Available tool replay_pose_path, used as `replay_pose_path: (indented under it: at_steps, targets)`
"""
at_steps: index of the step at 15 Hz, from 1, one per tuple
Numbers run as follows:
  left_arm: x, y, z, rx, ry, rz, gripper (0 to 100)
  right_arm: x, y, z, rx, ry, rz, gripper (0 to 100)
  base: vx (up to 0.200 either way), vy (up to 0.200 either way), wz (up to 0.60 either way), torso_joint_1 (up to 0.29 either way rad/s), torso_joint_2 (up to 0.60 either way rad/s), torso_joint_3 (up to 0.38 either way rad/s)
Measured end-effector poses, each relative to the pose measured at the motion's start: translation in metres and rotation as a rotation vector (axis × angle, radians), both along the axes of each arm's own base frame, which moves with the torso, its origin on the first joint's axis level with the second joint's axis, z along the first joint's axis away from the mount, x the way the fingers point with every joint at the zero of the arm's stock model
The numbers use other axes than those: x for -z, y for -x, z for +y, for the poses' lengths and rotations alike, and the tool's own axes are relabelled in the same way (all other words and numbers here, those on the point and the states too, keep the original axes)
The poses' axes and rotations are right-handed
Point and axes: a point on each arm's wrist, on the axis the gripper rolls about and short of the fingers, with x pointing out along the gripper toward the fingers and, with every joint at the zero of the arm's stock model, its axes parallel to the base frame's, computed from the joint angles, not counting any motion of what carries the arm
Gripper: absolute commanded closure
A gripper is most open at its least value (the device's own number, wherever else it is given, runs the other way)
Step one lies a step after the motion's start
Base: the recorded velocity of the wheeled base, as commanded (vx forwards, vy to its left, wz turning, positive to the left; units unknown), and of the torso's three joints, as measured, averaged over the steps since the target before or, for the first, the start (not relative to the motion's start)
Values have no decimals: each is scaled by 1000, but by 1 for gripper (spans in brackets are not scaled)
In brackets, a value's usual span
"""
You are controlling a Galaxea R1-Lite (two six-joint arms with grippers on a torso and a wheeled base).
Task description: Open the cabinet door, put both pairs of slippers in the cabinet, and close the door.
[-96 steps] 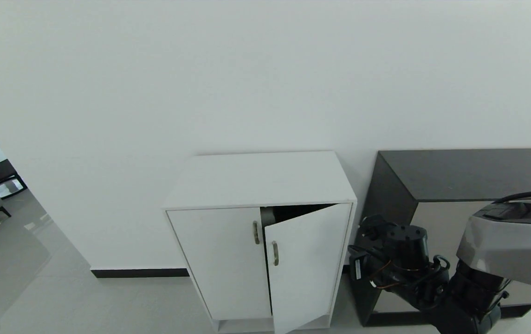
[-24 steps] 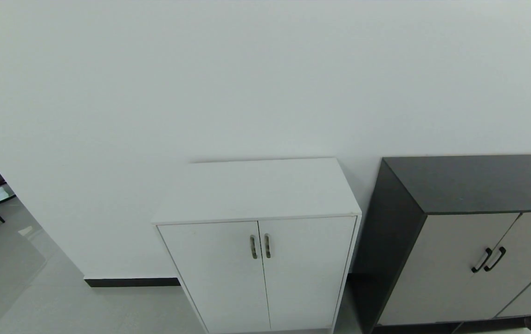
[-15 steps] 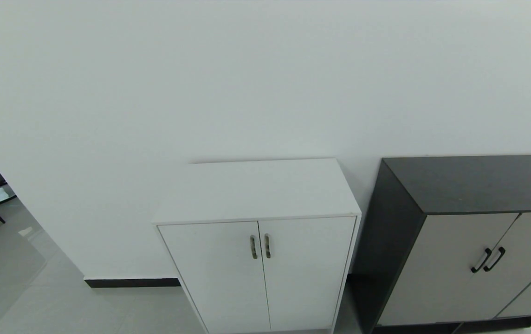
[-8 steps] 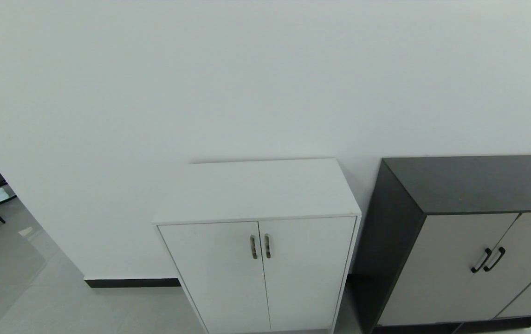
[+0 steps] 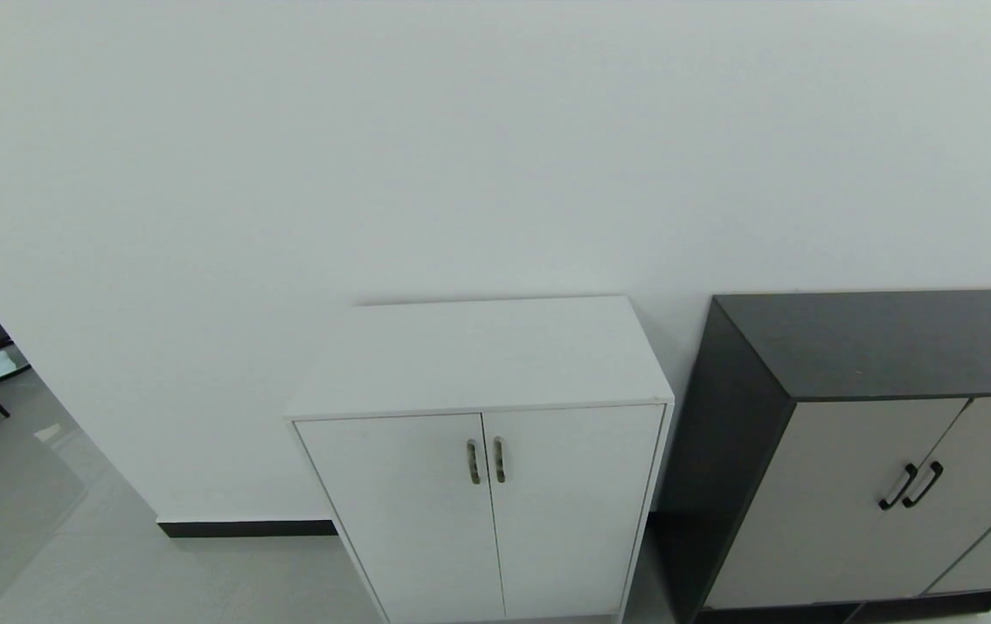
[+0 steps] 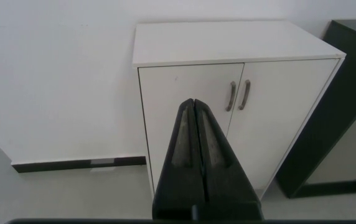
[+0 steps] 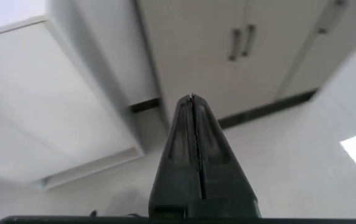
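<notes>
Against the wall, the white cabinet (image 5: 478,355) stands with both doors flush. Seconds earlier its right door (image 5: 573,503) hung ajar with the right arm beside it, and that arm has since pulled back. From this the closing step looks done, with the slippers presumably inside, though none can be seen. The cabinet is plain white, with two slim metal handles (image 5: 486,460) side by side at the centre seam. The left end effector (image 6: 194,102) and right end effector (image 7: 192,98) are both pinched closed, holding nothing.
</notes>
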Motion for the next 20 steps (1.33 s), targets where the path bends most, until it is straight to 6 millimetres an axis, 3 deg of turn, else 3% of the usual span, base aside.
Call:
replay_pose_path:
  at_steps: [3,7,9,14,20]
  targets:
    - [0,0,0,0,2,0,100,0,3,2,-200,16,-26,100,0,0,0,0,0,0]
    - [0,0,0,2,1,0,100,4,13,-1,-80,152,-75,100,0,0,0,0,0,0]
    - [0,0,0,5,0,0,100,5,18,0,-53,129,-135,100,0,0,0,0,0,0]
    - [0,0,0,4,0,0,100,6,19,-3,-205,94,-161,100,0,0,0,0,0,0]
    - [0,0,0,6,1,0,100,7,28,-2,-133,108,-265,100,0,0,0,0,0,0]
